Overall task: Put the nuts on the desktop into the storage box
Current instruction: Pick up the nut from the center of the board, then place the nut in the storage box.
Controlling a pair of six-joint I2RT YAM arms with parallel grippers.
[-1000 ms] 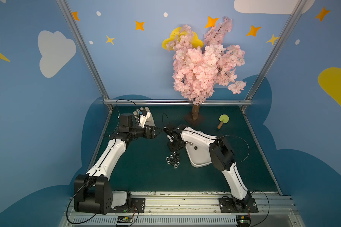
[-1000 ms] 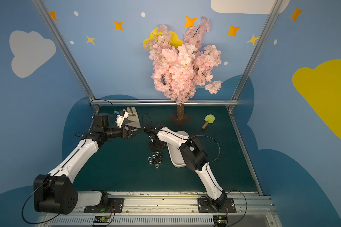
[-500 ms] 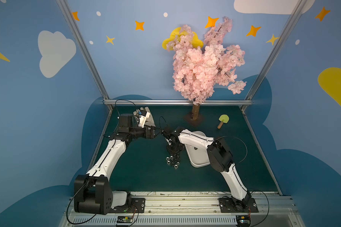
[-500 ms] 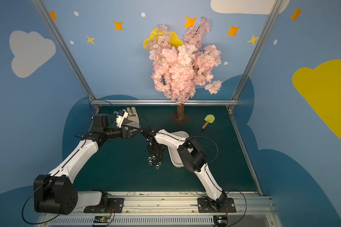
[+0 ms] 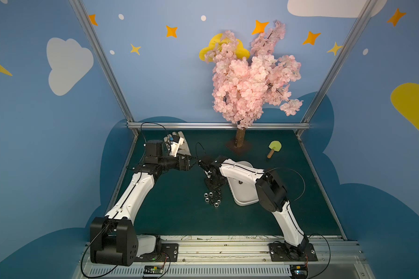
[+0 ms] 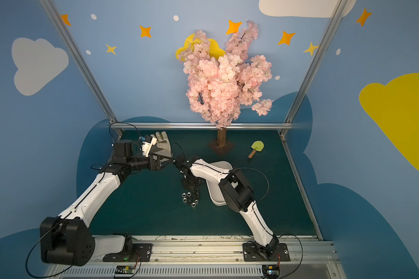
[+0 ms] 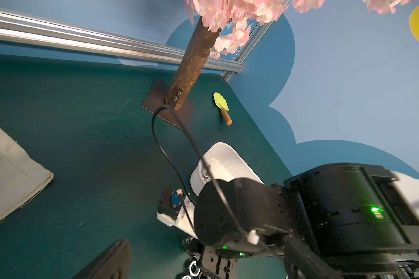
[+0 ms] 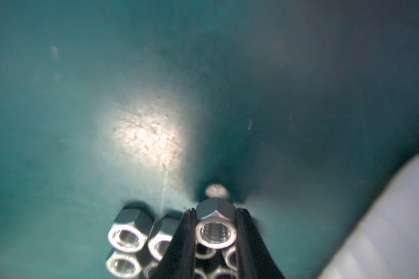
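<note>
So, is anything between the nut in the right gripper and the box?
Nothing visible. The right gripper grips the nut; only bare desktop lies between it and the box. The other nuts lie off that path.

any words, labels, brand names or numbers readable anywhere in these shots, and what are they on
None can be read.
Pen scribbles along the front edge of the desktop: too small and faint to read.
Circuit board on the front rail: any print is too small to read.
The nut in the right end effector, the storage box and the glove: no marking visible.
</note>
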